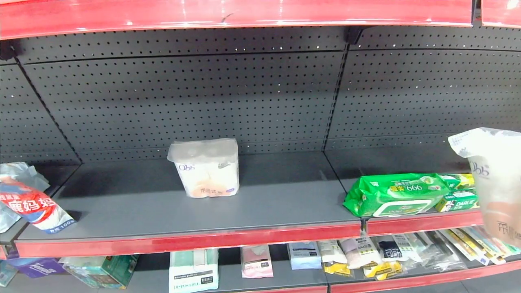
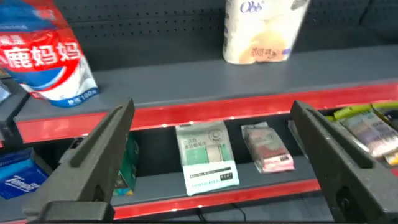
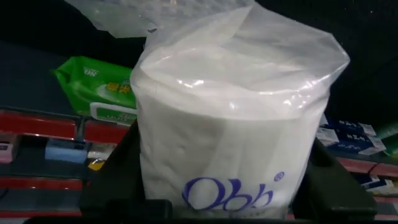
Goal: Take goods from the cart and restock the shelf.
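A pack of white toilet rolls (image 1: 205, 167) in clear wrap stands upright on the middle of the grey shelf (image 1: 142, 211). A second, similar pack (image 1: 498, 179) hangs in the air at the right edge, in front of the shelf's right bay. My right gripper (image 3: 224, 183) is shut on this pack (image 3: 230, 118), a black finger (image 3: 115, 171) pressing each side. My left gripper (image 2: 217, 155) is open with nothing in it, facing the shelf's red front strip (image 2: 205, 115) below and left of the standing pack (image 2: 261, 31).
A green wet-wipes pack (image 1: 392, 194) and small green boxes (image 1: 458, 195) lie on the right bay. A red, white and blue bag (image 1: 32, 207) leans at the left end. The lower shelf (image 1: 281, 280) holds several small packets. A red-edged shelf (image 1: 244, 12) hangs overhead.
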You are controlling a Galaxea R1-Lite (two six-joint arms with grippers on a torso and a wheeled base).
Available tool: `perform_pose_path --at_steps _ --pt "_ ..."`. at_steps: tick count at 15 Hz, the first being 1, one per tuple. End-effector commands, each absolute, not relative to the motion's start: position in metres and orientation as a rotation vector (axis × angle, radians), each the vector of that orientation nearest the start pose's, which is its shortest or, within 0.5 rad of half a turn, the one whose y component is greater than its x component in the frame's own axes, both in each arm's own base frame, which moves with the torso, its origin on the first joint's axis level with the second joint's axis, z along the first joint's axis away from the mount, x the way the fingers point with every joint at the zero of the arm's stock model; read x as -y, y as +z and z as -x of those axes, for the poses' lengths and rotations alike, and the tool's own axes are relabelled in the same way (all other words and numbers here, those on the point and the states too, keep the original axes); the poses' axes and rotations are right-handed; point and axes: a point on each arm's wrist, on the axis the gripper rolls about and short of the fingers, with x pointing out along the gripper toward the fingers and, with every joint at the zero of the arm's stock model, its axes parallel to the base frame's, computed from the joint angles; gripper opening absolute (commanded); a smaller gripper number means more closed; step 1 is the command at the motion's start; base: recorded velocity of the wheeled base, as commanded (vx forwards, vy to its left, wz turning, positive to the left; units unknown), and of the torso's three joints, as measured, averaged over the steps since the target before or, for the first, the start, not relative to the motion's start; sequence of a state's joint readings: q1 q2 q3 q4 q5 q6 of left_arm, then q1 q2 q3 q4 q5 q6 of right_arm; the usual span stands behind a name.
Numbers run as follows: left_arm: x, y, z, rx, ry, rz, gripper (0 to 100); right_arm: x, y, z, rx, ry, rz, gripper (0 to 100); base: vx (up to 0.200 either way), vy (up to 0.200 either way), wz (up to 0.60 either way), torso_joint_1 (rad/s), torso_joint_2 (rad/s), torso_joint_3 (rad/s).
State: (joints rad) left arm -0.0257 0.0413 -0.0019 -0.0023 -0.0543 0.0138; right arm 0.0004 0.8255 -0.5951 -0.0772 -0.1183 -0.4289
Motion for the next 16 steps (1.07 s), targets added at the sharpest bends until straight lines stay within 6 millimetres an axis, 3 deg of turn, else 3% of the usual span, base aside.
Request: perform_pose_path --at_steps 1,2,3,9,12,15,16 --pt "0.0 0.095 0.017 -0.053 -0.103 -0.021 100 0.002 0.24 -0.064 -0.098 -0.074 0.416 0 0.0 0.0 0.0 0.0 0.0 0.0" --pt "0.001 0.16 -0.008 -0.109 -0.052 0.06 100 0.002 0.24 -0.056 -0.072 -0.075 0.41 0 0.0 0.0 0.0 0.0 0.0 0.0" --pt "0.001 0.182 -0.03 -0.166 -0.002 0.132 100 0.002 0.237 -0.051 -0.069 -0.088 0.408 0 0.0 0.0 0.0 0.0 0.0 0.0" --pt "-0.005 0.174 -0.139 -0.371 0.001 0.002 100 0.005 0.226 -0.044 -0.079 -0.161 0.3 0 0.0 0.0 0.0 0.0 0.0 0.0" --pt "-0.028 0.162 -0.208 -0.384 -0.181 -0.129 100 0.006 0.225 -0.044 -0.093 -0.174 0.309 0 0.0 0.0 0.0 0.0 0.0 0.0" --pt "-0.034 0.158 -0.255 -0.364 -0.366 -0.136 100 0.006 0.221 -0.046 -0.112 -0.171 0.319 0 0.0 0.0 0.0 0.0 0.0 0.0" --pt "-0.036 0.146 -0.274 -0.373 -0.457 -0.151 100 0.006 0.221 -0.048 -0.121 -0.172 0.333 0 0.0 0.0 0.0 0.0 0.0 0.0"
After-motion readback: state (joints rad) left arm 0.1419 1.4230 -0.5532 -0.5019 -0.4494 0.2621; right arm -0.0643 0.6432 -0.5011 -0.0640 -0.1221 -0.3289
